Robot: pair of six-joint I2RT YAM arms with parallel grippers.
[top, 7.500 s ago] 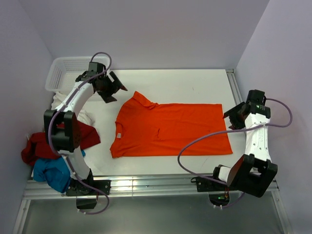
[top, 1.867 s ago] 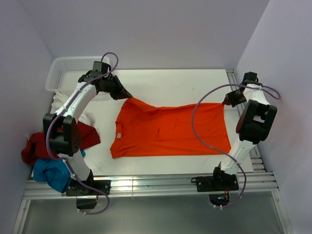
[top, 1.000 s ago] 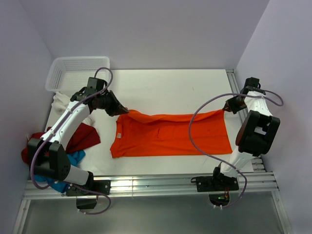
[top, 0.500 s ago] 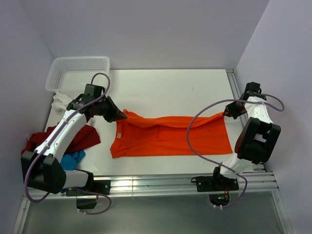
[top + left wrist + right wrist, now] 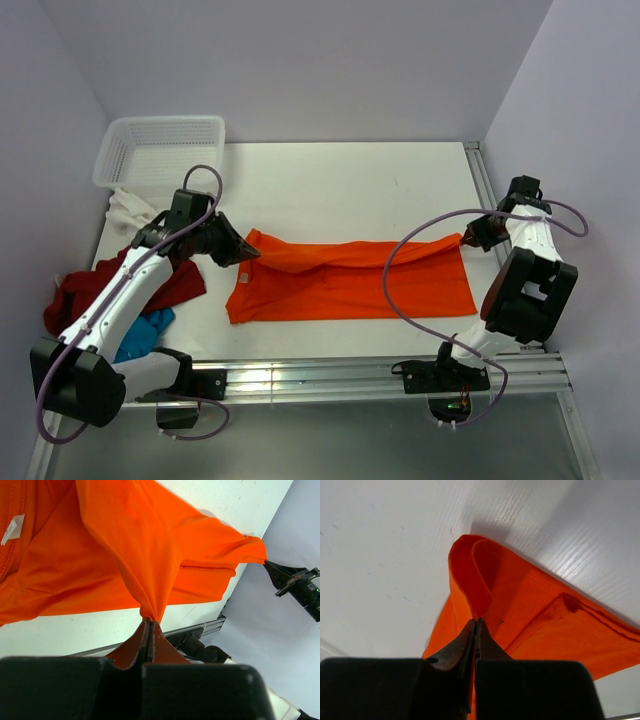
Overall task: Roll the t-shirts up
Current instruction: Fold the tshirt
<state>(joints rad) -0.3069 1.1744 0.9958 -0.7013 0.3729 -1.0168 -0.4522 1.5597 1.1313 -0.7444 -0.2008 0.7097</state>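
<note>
Near the left edge of the table [image 5: 350,175], a blue t-shirt [image 5: 140,335] and a dark red t-shirt [image 5: 70,300] lie heaped. The orange t-shirt [image 5: 350,290] lies at mid-table with its long axis running left to right and its near edge flat. The left gripper [image 5: 247,257] is clamped tight on the far collar-end corner. The right gripper [image 5: 465,241] is pinched on the far hem-end corner. Each arm holds the end on its own side, and the flat cloth lies nearward of both, so the fold has to travel across the long axis toward the near edge.

In the earliest view the shirt lay flat with both grippers off it. Its far edge is now lifted and drawn nearward, narrowing the panel. Farther back are a white t-shirt [image 5: 125,210] and a basket [image 5: 165,120] in the far-left corner.
</note>
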